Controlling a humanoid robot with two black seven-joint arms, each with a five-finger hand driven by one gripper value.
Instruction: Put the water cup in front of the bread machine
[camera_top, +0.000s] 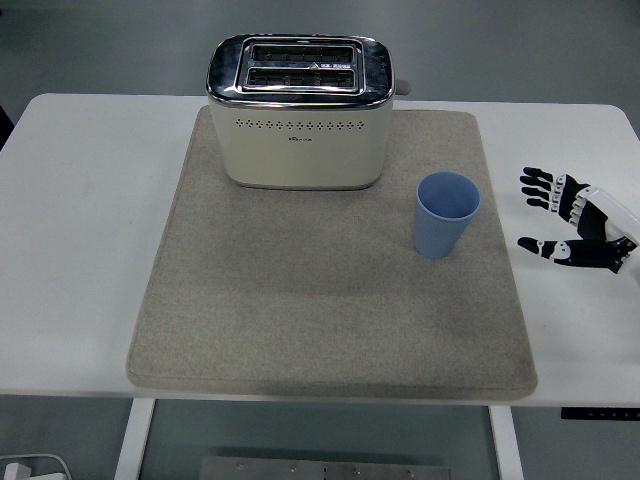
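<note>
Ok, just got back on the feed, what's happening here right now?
The right hand is low over the table at the right, fingers spread and pointed toward the blue water cup, holding nothing. The cup stands upright on the grey mat, to the right of the bread machine rather than in front of it. The left arm is out of view.

Matt, seemingly felt mat (330, 300)

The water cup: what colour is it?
The water cup is light blue, seen in the head view.
</note>
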